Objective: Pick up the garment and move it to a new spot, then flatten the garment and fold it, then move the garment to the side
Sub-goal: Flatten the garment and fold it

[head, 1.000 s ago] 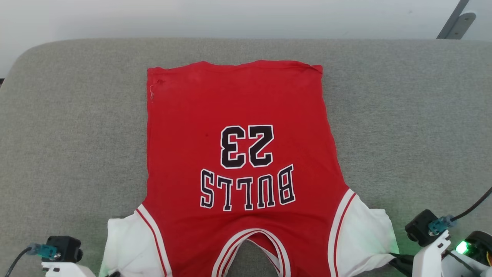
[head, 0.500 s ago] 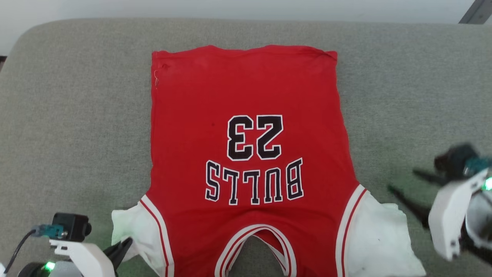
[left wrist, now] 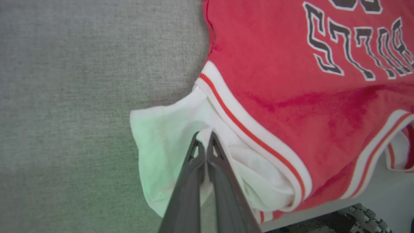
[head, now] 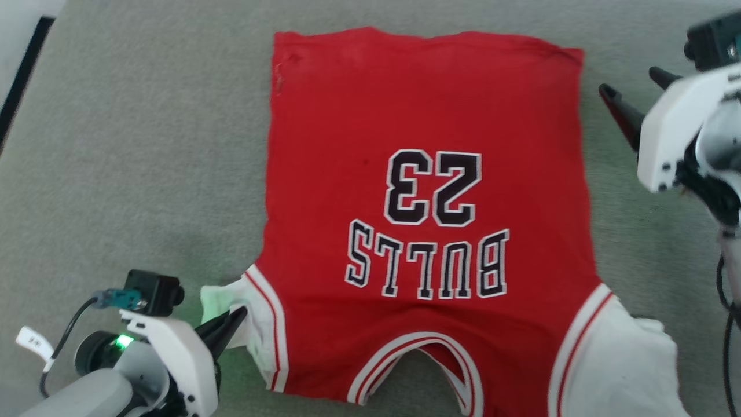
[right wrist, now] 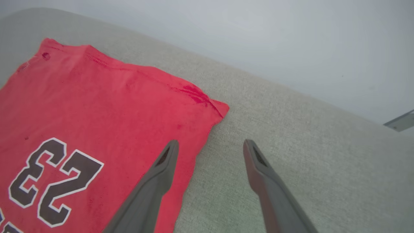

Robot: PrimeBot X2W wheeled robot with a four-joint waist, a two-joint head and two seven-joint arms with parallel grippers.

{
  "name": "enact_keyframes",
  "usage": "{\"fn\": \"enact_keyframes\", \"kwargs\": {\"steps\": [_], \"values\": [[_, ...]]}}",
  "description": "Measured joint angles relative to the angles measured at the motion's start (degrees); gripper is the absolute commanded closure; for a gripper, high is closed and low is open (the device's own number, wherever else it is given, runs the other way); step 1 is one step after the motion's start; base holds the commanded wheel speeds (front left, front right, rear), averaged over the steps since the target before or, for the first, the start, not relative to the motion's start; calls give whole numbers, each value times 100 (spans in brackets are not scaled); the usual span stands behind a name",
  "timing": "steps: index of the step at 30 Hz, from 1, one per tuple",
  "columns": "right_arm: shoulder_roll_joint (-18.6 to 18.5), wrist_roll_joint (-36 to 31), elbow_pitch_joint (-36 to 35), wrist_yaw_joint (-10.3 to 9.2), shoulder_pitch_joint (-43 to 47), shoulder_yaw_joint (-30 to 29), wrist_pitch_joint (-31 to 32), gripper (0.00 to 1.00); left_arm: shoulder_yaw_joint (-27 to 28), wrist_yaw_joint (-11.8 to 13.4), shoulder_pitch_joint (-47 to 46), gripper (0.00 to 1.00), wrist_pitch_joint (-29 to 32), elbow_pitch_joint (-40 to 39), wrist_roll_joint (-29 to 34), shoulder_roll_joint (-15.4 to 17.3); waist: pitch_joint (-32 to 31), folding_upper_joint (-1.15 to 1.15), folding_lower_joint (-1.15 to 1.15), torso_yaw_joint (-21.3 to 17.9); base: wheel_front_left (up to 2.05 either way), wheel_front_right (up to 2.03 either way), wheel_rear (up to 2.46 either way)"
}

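The garment (head: 422, 116) is a red jersey with a black 23, lying spread on the grey cushion (head: 127, 145) with its collar toward me and hem at the far side. At the lower left, my left gripper (head: 237, 317) is shut on the garment's white left sleeve (left wrist: 168, 136), fingertips pinching a fold of it (left wrist: 203, 137). My right gripper (head: 631, 81) hovers open at the upper right, beside the garment's far right hem corner (right wrist: 213, 106), nothing between its fingers (right wrist: 168, 155). The right sleeve (head: 625, 359) lies loose at the lower right.
Bare grey cushion lies left of the garment and on the right past the hem (right wrist: 291, 136). A pale wall (right wrist: 258, 38) rises behind the cushion's far edge. The cushion's near edge and floor show at the left wrist view's lower right (left wrist: 355, 216).
My right gripper opened, let go of the right sleeve and moved far up to the hem corner. The left gripper stays shut on the left sleeve. The head camera has tilted and shifted.
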Motion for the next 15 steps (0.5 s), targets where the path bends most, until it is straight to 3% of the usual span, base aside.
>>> {"fn": "enact_keyframes", "kwargs": {"steps": [6,15], "values": [[201,-144,1692,0,-1067,10,437,0,-90,-193,-265,100,97,215,143,-285,207,0,0,337,0,0,0],[388,-514,3689,-1,-2072,-208,1079,0,-182,-487,-557,100,196,569,223,-668,428,0,0,798,0,0,0]]}}
